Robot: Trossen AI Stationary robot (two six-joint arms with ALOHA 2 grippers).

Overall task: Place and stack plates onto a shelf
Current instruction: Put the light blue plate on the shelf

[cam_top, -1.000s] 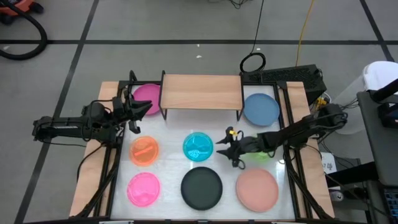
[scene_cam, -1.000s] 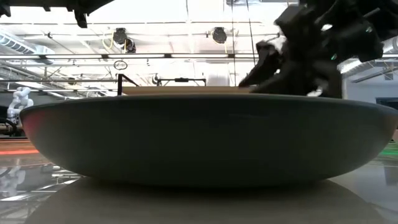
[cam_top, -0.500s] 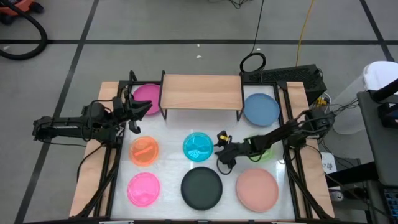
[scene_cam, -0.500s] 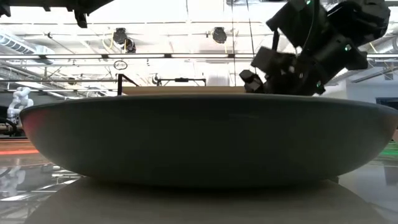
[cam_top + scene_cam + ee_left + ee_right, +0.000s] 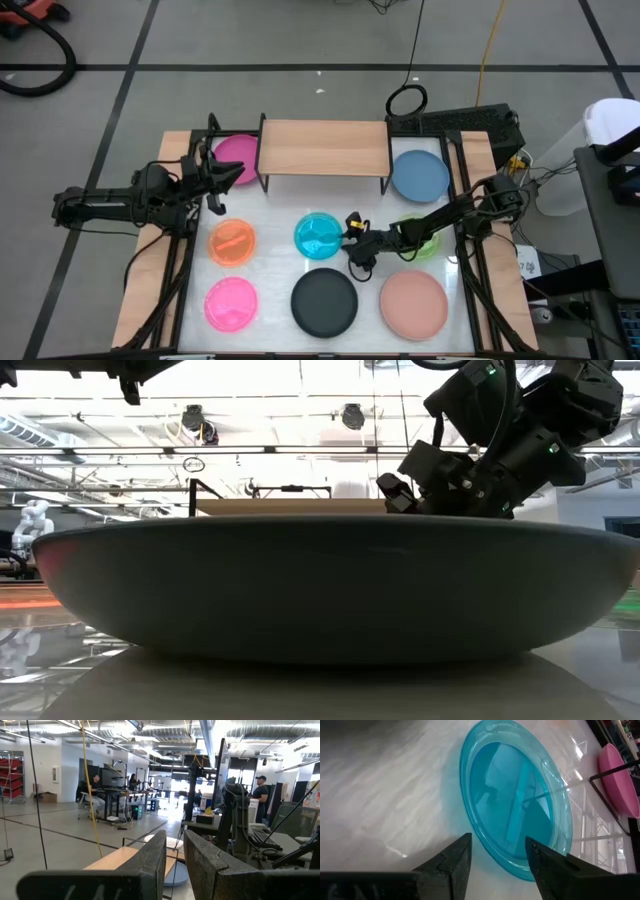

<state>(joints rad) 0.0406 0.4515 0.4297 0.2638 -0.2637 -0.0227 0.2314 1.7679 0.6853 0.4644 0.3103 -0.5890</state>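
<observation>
My right gripper (image 5: 353, 244) is open and low over the table at the right rim of the small cyan plate (image 5: 318, 236). In the right wrist view its two fingers stand apart in front of that rim (image 5: 496, 851), and I see no touch. The small green plate (image 5: 424, 242) lies under the right arm. My left gripper (image 5: 222, 180) waits near the magenta plate (image 5: 237, 154), with a narrow gap between its fingers (image 5: 175, 851) and nothing in it. The light-wood shelf (image 5: 325, 147) stands bare at the far middle.
The orange plate (image 5: 232, 243), pink plate (image 5: 231, 303), black plate (image 5: 324, 302) and salmon plate (image 5: 413, 305) lie flat toward the near side. The blue plate (image 5: 420, 175) lies right of the shelf. The black plate (image 5: 320, 580) fills the low view. People are in the room behind.
My right gripper has moved only slightly toward the table's left edge, staying beside the cyan plate's right rim. It has also come lower and tipped downward. The plates have not moved.
</observation>
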